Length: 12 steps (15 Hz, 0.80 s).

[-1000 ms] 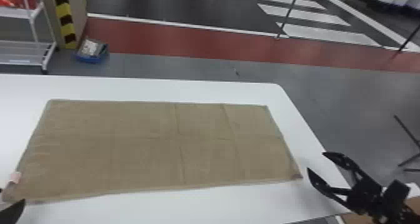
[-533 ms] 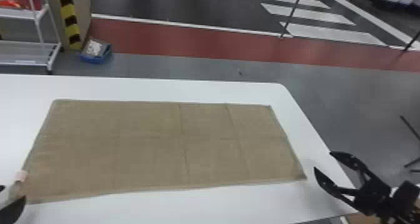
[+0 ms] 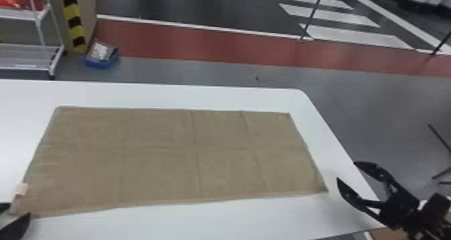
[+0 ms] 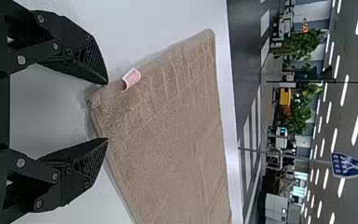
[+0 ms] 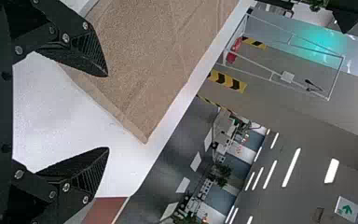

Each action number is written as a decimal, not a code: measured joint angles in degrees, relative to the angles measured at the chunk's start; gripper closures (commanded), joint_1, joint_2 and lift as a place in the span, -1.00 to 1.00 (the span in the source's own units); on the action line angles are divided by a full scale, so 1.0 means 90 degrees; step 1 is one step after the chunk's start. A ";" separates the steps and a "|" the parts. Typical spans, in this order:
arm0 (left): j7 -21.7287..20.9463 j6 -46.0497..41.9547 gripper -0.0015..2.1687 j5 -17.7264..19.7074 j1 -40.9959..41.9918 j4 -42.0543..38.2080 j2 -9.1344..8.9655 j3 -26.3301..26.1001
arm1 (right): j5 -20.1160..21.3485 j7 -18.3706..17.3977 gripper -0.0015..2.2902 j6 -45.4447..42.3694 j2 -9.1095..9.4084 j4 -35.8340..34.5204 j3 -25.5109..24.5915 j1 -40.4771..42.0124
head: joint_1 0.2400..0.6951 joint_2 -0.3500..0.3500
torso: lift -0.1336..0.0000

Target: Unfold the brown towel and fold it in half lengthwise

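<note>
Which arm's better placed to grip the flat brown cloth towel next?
Left, probably: the towel's near left corner, by the pale label, lies between the left gripper's open fingers. Right gripper sits beyond the right end.

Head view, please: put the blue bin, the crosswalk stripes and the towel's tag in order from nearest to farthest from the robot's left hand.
From the left hand:
1. Tag, on the towel's left edge, near the hand.
2. Blue bin, on the floor beyond the table, left side.
3. Crosswalk stripes, far back, right side.
</note>
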 measured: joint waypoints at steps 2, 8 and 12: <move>0.0008 0.0000 -0.24 -0.0015 -0.0001 0.0000 0.0002 0.0011 | -0.0012 -0.0006 -0.66 0.0012 -0.0007 0.0005 -0.0012 0.0002 | 1.00 -0.80 | -0.87; 0.0083 -0.0086 -0.01 0.0010 0.0106 -0.0101 -0.0004 0.0117 | -0.0043 -0.0006 -0.66 0.0020 -0.0009 0.0003 -0.0016 0.0000 | 1.00 -0.77 | -0.87; 0.0085 -0.0165 0.00 0.0073 0.0196 -0.0265 -0.0026 0.0205 | -0.0048 -0.0006 -0.64 -0.0006 -0.0009 -0.0037 -0.0068 0.0000 | 1.00 -0.77 | -0.87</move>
